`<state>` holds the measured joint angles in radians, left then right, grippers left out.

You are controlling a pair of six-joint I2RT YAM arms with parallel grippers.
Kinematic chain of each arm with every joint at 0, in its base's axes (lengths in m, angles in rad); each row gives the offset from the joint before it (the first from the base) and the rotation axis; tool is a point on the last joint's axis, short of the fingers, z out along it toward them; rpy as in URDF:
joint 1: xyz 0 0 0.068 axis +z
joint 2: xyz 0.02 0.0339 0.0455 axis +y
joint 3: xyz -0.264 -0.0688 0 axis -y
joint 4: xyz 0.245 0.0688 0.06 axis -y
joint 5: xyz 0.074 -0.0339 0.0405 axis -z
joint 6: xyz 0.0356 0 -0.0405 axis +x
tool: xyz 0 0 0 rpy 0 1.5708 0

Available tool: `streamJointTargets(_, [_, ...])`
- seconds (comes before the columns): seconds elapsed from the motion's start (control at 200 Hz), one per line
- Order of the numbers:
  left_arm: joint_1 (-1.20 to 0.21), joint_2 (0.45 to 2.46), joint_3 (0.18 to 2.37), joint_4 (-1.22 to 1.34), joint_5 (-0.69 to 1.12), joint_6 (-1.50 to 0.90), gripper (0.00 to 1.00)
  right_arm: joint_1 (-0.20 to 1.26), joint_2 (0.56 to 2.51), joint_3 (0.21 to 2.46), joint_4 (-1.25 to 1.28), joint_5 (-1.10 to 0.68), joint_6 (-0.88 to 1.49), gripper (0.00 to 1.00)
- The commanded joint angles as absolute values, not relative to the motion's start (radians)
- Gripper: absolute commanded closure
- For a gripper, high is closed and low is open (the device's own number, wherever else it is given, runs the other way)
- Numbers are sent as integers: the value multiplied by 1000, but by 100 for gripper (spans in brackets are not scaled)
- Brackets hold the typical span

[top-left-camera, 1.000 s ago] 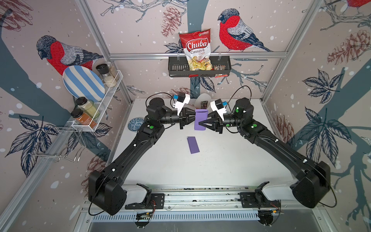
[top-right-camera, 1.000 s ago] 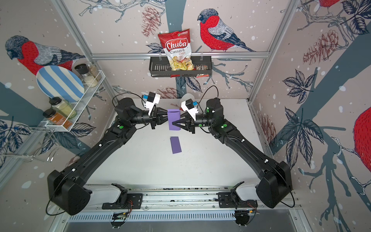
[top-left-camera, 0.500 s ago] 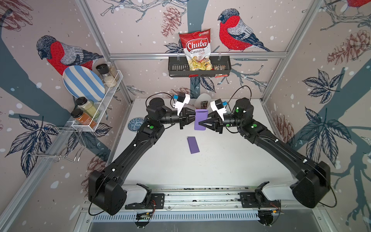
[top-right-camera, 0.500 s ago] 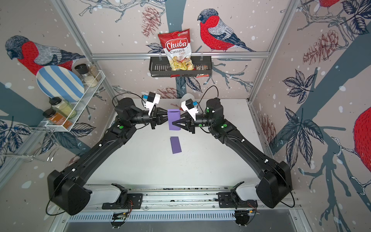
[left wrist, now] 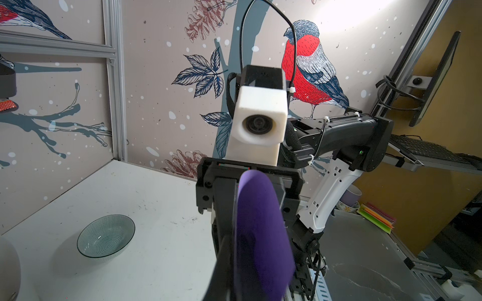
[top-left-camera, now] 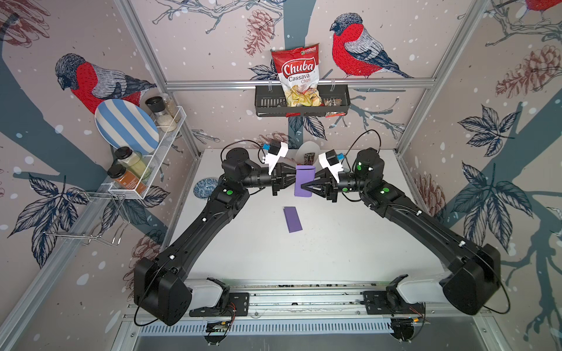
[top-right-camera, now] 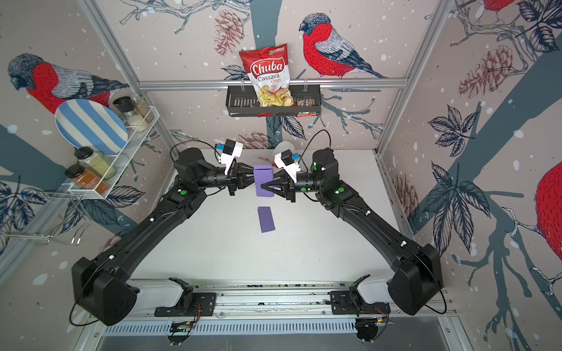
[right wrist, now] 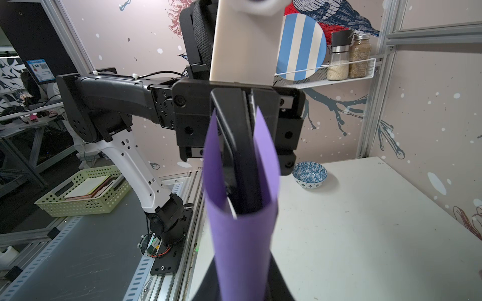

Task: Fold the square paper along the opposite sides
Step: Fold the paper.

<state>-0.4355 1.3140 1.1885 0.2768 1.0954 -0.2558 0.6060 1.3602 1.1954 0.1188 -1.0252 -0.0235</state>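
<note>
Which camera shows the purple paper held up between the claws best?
Right wrist: the held purple paper fills it, curled, flaps flanking the left claw. Both top views show a small rectangle; left wrist, a blur.

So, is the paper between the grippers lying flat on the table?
No, the paper is up off the table, bent into a U.

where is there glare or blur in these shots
Left wrist view: glare washes out a patch of wall, and the purple paper near the lens is soft. Right wrist view: the paper's near end blurs. Both top views: sharp, evenly lit.
</note>
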Motion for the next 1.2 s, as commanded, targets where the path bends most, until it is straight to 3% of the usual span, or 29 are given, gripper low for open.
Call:
streamJointTargets(0.0, [-433, 1310, 1193, 293, 1101, -250, 100, 608, 1354, 1194, 149, -1033, -26, 80])
streamJointTargets(1.196, [-433, 1312, 1190, 302, 1104, -257, 100, 614, 1347, 1174, 196, -1046, -20, 83])
